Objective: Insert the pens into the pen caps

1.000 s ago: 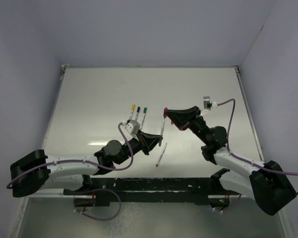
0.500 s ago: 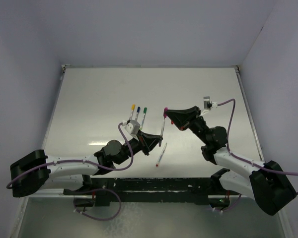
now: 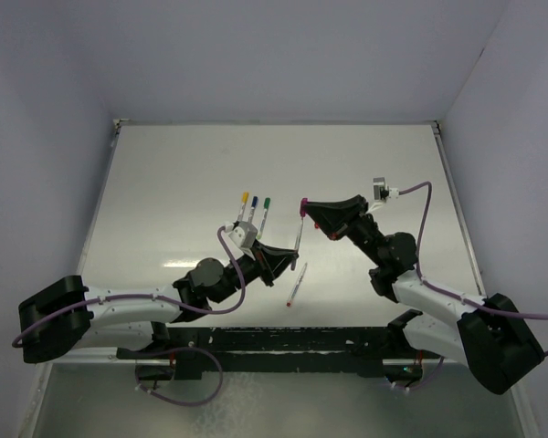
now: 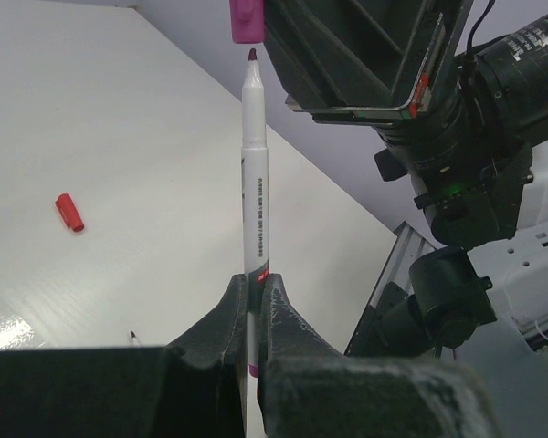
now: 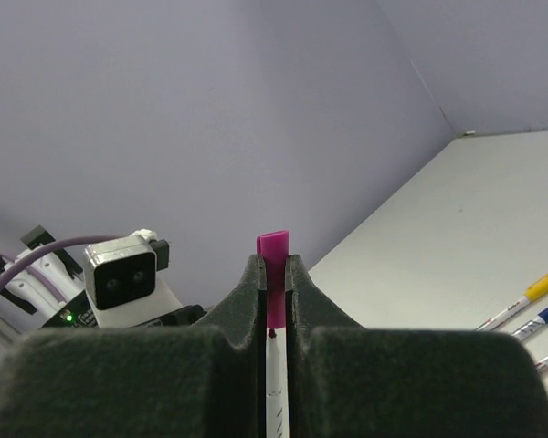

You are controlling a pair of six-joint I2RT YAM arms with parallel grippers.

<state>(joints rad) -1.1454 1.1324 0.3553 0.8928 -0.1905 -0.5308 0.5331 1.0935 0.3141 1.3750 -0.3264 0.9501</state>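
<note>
My left gripper [image 3: 286,258] is shut on a whitish pen [image 3: 298,233] and holds it upright above the table. In the left wrist view the gripper [image 4: 255,285] clamps the pen [image 4: 255,182] low on its barrel. The pen's dark tip sits just below the purple cap [image 4: 247,20]. My right gripper [image 3: 305,210] is shut on that purple cap [image 3: 303,203]. In the right wrist view the cap [image 5: 273,274] stands between the fingers of that gripper [image 5: 273,266], with the pen [image 5: 275,383] right under it. A red cap [image 4: 69,212] lies loose on the table.
Three capped pens, yellow [image 3: 244,203], blue [image 3: 255,205] and green [image 3: 266,208], lie side by side just beyond the left wrist. A loose pen [image 3: 296,285] lies on the table between the two arms. The table has raised rails at the sides [image 3: 457,201].
</note>
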